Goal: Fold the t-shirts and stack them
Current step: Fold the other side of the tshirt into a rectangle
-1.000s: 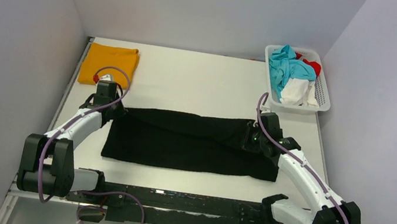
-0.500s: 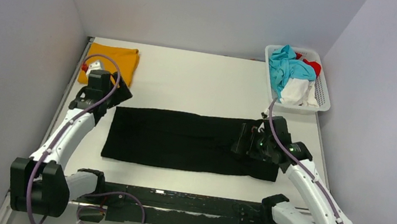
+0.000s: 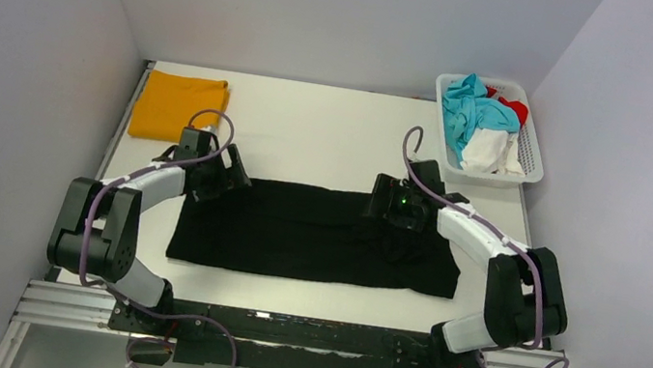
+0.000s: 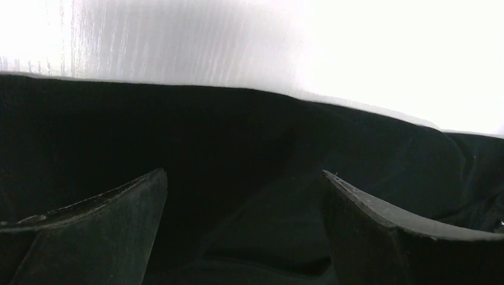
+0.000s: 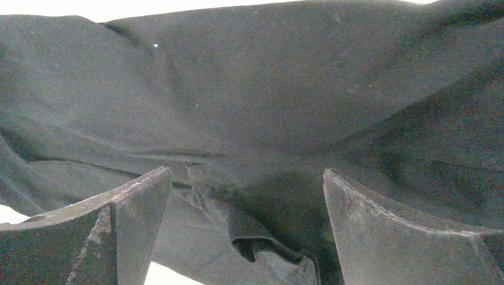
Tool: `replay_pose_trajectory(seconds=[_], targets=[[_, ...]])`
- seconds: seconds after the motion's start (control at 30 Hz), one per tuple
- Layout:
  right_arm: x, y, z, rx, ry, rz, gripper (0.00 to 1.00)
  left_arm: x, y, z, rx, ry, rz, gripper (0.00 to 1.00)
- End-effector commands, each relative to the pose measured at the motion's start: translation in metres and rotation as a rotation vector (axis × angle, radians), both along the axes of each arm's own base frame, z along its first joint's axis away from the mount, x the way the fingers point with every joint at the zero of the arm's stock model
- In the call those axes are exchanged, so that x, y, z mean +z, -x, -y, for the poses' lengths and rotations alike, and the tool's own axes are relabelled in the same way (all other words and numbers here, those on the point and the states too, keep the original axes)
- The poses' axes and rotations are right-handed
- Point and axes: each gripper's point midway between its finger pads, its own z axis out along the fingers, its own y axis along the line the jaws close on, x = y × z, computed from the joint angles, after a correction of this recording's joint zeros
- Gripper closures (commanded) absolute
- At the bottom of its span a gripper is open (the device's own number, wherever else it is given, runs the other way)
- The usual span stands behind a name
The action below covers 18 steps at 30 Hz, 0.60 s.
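Currently, the task is judged to be partly complete. The orange-yellow cloth t-shirt (image 3: 180,104) lies folded into a flat rectangle at the far left corner of the white desk (image 3: 311,133).

The large black cloth t-shirt (image 3: 314,241) lies across the middle of the desk as a long flat band and appears folded lengthwise only. A loose wrinkle shows near its right end in the right wrist view.

The left hand (image 3: 228,179) and the right hand (image 3: 382,202) are both spread wide and grip nothing. Each sits low over the far edge of the black t-shirt.

Remaining steps are likely to be:
- folding the band crosswise
- stacking it with the orange-yellow t-shirt

The white plastic lattice basket (image 3: 530,156) at the far right corner holds crumpled turquoise, white and red cloth.
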Motion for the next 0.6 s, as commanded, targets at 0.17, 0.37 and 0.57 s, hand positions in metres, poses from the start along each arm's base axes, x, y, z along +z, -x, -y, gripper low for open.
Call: replay_pose_trajectory(seconds=[0.17,0.37,0.57], targets=[[-0.004,0.057,-0.014,0.179,-0.08,-0.076,0.0,-0.019,0.0,-0.014,0.025,-0.07,-0.017,0.01],[0.036,0.153,-0.04,0.372,-0.215,-0.216,0.0,-0.018,0.001,-0.026,0.063,-0.109,-0.015,0.01],[0.06,0.185,-0.034,0.392,-0.224,-0.205,0.0,-0.014,0.0,-0.029,0.076,-0.117,-0.011,0.01]])
